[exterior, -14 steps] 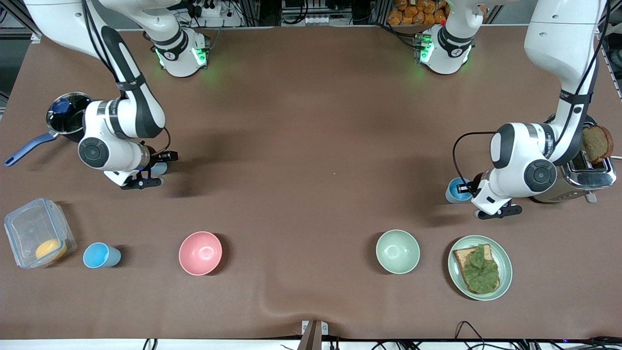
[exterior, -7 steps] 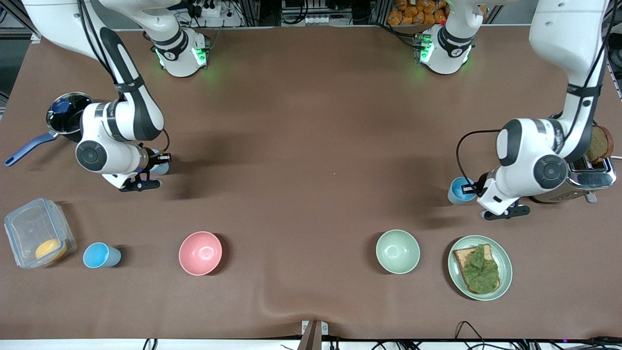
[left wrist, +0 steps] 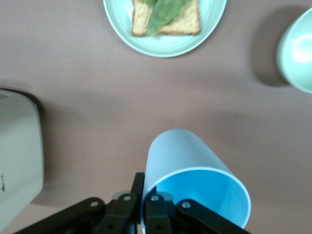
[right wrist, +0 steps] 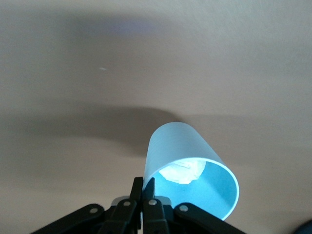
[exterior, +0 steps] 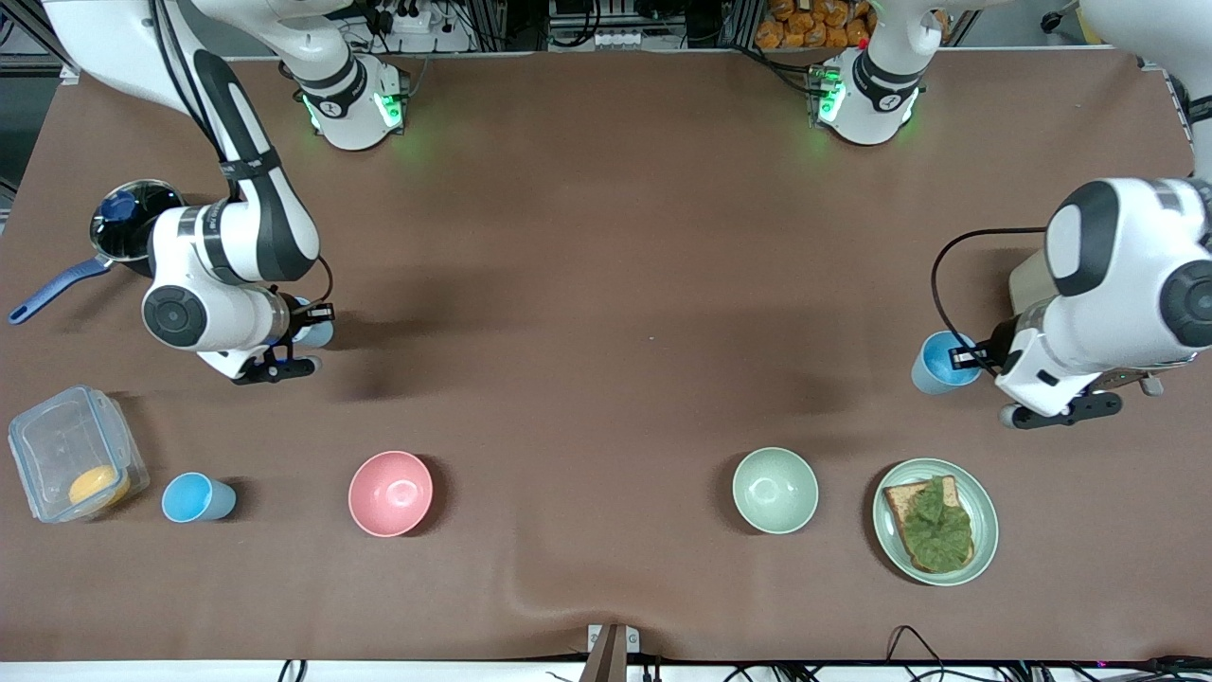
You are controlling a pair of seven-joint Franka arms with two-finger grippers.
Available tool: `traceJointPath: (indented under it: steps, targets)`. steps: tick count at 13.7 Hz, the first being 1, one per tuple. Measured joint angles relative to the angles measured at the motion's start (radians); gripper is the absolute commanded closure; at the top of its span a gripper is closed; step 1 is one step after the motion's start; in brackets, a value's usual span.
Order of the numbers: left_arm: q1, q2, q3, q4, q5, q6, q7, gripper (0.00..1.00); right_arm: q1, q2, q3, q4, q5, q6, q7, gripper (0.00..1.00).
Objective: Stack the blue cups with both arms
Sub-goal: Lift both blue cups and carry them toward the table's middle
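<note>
Table: a wide brown-covered table (exterior: 606, 313) is carrying every item listed below.
Left arm: the white jointed left arm (exterior: 1127, 275) is reaching over its own end of the table, over the silver toaster (left wrist: 17, 156).
Right arm: the white jointed right arm (exterior: 227, 256) is reaching over its own end of the table, just beside a steel saucepan with a blue handle (exterior: 123, 232).
Storage box: a clear plastic lidded container (exterior: 71, 455) is sitting at the right arm's end, with a yellow-orange item inside.
Plate: a pale-green round plate (exterior: 985, 511) is holding a slice of toast topped with a green leaf (exterior: 933, 526).
Bowls: a pink round bowl (exterior: 390, 493) and a pale-green round bowl (exterior: 775, 490) are standing well apart, both nearer to the front camera than the grippers.
Left gripper: the black two-finger left gripper (exterior: 975, 358) is clamping the rim wall of a light-blue plastic tumbler (exterior: 937, 363), one finger inside and one outside; this tumbler is hanging over bare table beside the toaster.
Right gripper: the black two-finger right gripper (exterior: 308, 322) is pinching the rim wall of a second light-blue tumbler (exterior: 317, 330) in the same manner, over bare table.
Free cup: a third light-blue tumbler (exterior: 196, 498) is standing upright between the container and the pink bowl.
</note>
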Motion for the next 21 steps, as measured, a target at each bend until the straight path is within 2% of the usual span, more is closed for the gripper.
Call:
traceJointPath:
  steps: [3, 6, 9, 12, 16, 17, 19, 20, 21]
  targets:
    - [-0.003, -0.006, -0.052, 0.049, 0.000, -0.028, -0.077, 1.00, 0.113, 0.008, 0.006, 0.108, 0.104, -0.053, 0.113, 1.00]
    - [-0.006, -0.017, -0.127, 0.053, 0.000, -0.033, -0.203, 1.00, 0.280, 0.067, 0.011, 0.203, 0.183, -0.038, 0.328, 1.00]
    - [-0.007, -0.018, -0.193, 0.053, 0.000, -0.035, -0.315, 1.00, 0.416, 0.184, 0.014, 0.331, 0.201, 0.003, 0.558, 1.00]
    - [-0.007, -0.018, -0.236, 0.049, 0.000, -0.067, -0.388, 1.00, 0.499, 0.293, 0.013, 0.437, 0.207, 0.050, 0.707, 1.00]
    - [-0.006, -0.018, -0.244, 0.046, 0.000, -0.109, -0.408, 1.00, 0.557, 0.343, 0.013, 0.477, 0.208, 0.114, 0.785, 1.00]
    - [-0.006, -0.018, -0.247, 0.047, 0.000, -0.112, -0.409, 1.00, 0.562, 0.347, 0.013, 0.478, 0.208, 0.115, 0.788, 0.93]
    - [-0.007, -0.018, -0.258, 0.047, 0.000, -0.114, -0.431, 1.00, 0.564, 0.351, 0.013, 0.479, 0.208, 0.120, 0.791, 0.44]
    - [-0.006, -0.018, -0.261, 0.047, 0.000, -0.116, -0.441, 1.00, 0.564, 0.352, 0.012, 0.479, 0.208, 0.122, 0.791, 0.00]
    - [-0.006, -0.019, -0.262, 0.047, 0.000, -0.119, -0.447, 1.00, 0.564, 0.352, 0.012, 0.480, 0.208, 0.122, 0.791, 0.00]
